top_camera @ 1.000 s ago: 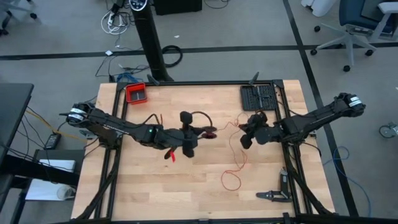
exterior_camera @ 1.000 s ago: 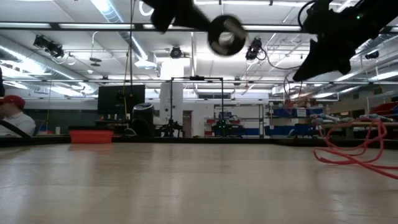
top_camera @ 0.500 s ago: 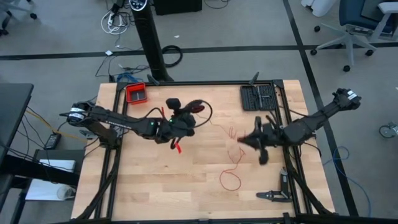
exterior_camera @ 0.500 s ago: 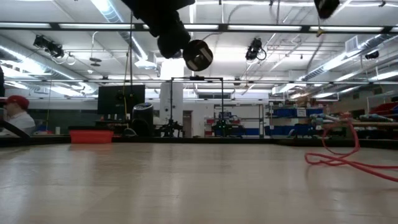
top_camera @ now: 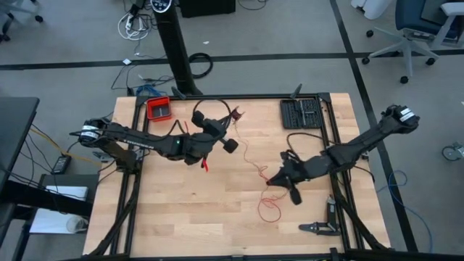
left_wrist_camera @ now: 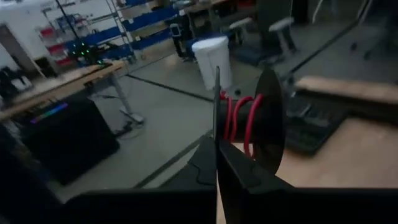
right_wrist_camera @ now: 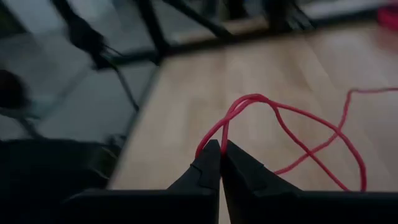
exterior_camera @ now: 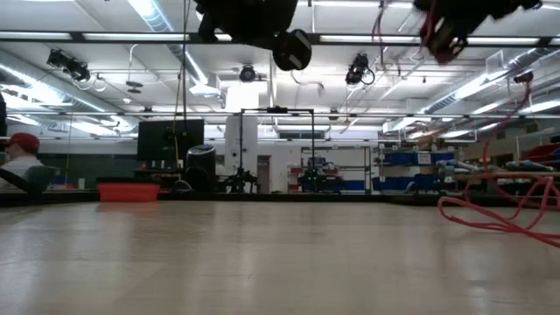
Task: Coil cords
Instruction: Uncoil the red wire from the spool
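Pinching the red cord's spool with the left gripper and the cord with the right over the table

Left first: my left gripper is up near the table's far middle, just right of the red tray at the far-left corner. Fingers pressed together on the spool's thin dark rim; wrist view shows several red turns wrapped around its core between two dark round discs. A thicker black cable loop arcs over that wrist. Low view has this gripper hanging well above the tabletop, disc facing the camera.

Centre: thin red cord runs from my left gripper down across the bare wood, wavy, toward the right gripper. A loose red loop lies on the table nearer the front edge, just below the right gripper.

Right: my right gripper sits well above the table, right of centre. Fingers closed together, clamped on a bend of the cord, which loops out over the wood beyond the tips. Low view shows red loops resting on the table at the right. Black slotted tray at the far right, small black tool near the front-right corner.
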